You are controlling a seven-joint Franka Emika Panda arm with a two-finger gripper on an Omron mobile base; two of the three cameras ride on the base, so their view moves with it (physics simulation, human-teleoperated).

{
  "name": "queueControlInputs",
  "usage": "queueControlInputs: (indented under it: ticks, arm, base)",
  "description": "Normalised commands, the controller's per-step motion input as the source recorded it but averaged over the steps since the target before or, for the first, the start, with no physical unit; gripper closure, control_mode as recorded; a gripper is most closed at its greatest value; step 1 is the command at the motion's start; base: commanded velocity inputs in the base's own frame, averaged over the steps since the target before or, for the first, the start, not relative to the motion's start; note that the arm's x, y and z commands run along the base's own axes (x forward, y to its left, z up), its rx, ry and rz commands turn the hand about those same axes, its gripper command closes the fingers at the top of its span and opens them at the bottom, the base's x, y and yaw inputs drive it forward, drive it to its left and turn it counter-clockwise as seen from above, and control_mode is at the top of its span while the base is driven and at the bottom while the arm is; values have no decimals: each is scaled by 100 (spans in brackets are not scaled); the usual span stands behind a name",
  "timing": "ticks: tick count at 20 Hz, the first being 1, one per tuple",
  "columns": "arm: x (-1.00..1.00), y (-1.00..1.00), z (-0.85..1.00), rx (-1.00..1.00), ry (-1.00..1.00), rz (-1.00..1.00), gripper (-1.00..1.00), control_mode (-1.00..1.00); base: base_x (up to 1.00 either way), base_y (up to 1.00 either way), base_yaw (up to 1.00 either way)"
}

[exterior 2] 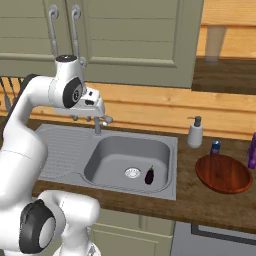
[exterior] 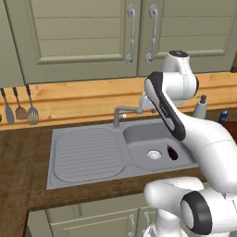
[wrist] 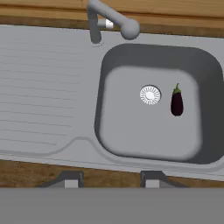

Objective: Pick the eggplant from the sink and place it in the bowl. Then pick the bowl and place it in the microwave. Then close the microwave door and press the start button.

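Note:
The eggplant (wrist: 176, 101) lies on the floor of the sink (wrist: 52, 87) basin, just right of the round drain, stem end pointing to the back wall; it also shows as the eggplant (exterior: 172, 152) and the eggplant (exterior 2: 149, 175). My gripper (wrist: 109, 179) hangs high above the sink's front rim, open, with nothing between its fingertips (wrist: 70, 179). It is well apart from the eggplant. The reddish-brown bowl (exterior 2: 223, 173) sits empty on the wooden counter right of the sink (exterior 2: 165, 190). The microwave and its door are out of view.
The bent faucet (wrist: 111, 19) rises behind the basin, well ahead of my hand. A soap dispenser (exterior 2: 195, 132), a small blue can (exterior 2: 215, 146) and a purple bottle (exterior 2: 252, 152) stand behind the bowl. Utensils (exterior: 21, 109) hang on the wall at left.

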Motion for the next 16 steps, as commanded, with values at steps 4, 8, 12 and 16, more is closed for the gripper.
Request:
queueControlInputs:
  ticks: [4,8,12,16]
  arm:
    - [-19,-2,0,0,0,0,-100,-100]
    - [-50,-16,-6,0,0,0,-100,-100]
    - [-31,-23,-27,0,0,0,-100,-100]
    - [-3,-37,-33,0,1,0,-100,-100]
  base:
    - [0,0,0]
    - [0,0,0]
    - [0,0,0]
    - [0,0,0]
